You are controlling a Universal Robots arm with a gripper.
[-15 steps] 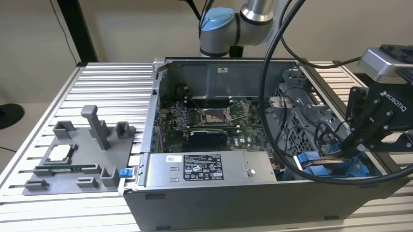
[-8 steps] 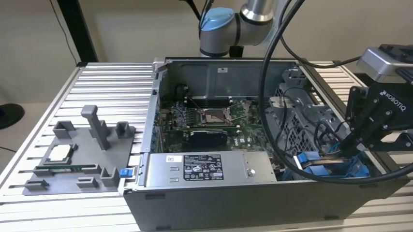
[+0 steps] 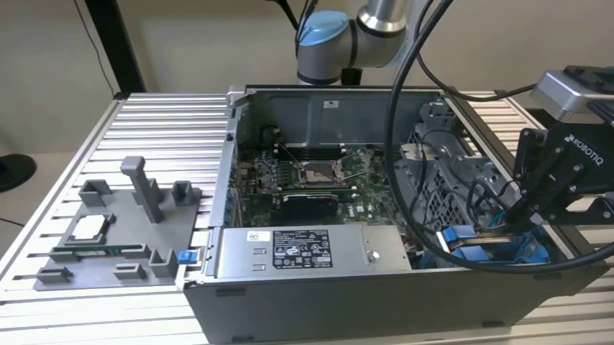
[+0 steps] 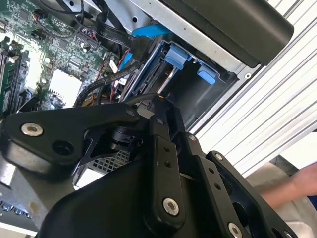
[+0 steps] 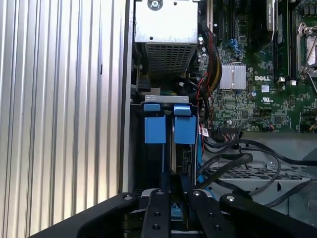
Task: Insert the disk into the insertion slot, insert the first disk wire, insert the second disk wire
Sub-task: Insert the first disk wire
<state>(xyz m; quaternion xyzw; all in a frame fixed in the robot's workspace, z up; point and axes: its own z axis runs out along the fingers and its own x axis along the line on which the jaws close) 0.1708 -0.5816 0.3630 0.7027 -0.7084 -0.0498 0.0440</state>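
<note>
The disk [image 5: 181, 157] stands on edge in the insertion slot of the drive bay, at the front of the open computer case [image 3: 317, 100] on the exterior view's right. Its blue carrier frame [image 5: 184, 130] shows in both wrist views [image 4: 176, 54] and in the exterior view [image 3: 477, 248]. My black gripper [image 3: 513, 219] reaches down into the bay just behind the disk. In the first wrist view its fingers [image 5: 158, 208] stand close together. Black and blue wires [image 5: 233, 161] run beside the bay.
A grey labelled power-supply box [image 3: 307, 251] lies along the case front. The motherboard [image 3: 307, 183] fills the case floor. A grey fixture [image 3: 115, 230] with small parts stands on the ribbed table [image 3: 163, 122] at the exterior view's left. A person's hand [image 4: 297, 188] is beside the table.
</note>
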